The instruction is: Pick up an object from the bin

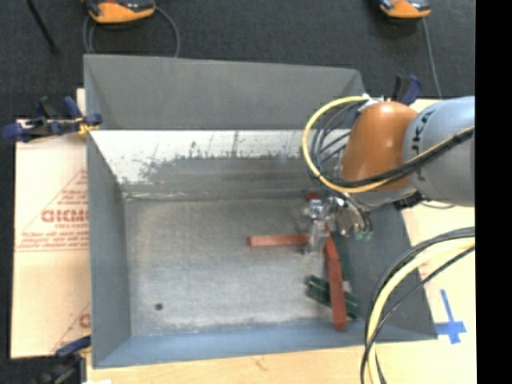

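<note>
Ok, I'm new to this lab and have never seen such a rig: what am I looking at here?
This is one camera looking down into a grey metal bin from above, a little to one side. The big grey shape with the orange cover reaching in from the right is a robot arm; the yellow and black loops are its cables. At its tip is the gripper, the small metal part over the bin's right half. On the bin floor lie a reddish-brown stick pointing left, a second reddish stick running toward the near right corner, and a dark green piece beside that one. The gripper sits over where the two sticks meet; I cannot tell whether it grips either.
</note>
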Available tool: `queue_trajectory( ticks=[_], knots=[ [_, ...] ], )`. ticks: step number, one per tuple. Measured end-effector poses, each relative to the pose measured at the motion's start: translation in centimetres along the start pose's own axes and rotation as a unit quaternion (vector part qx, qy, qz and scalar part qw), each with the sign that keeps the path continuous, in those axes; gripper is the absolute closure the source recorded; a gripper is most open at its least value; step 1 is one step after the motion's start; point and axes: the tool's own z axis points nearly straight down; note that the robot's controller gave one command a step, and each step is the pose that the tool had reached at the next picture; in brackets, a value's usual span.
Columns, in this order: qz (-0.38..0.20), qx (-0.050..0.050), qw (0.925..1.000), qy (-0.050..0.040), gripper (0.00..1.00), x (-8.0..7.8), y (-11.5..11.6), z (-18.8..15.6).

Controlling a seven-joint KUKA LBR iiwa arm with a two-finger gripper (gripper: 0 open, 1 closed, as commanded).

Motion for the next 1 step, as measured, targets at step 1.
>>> queue_trajectory(
  ticks=[1],
  knots=[
    [-0.014, 0.001, 0.9999, -0.0026, 1.0, 1.91, -0.11, -18.44]
  ],
)
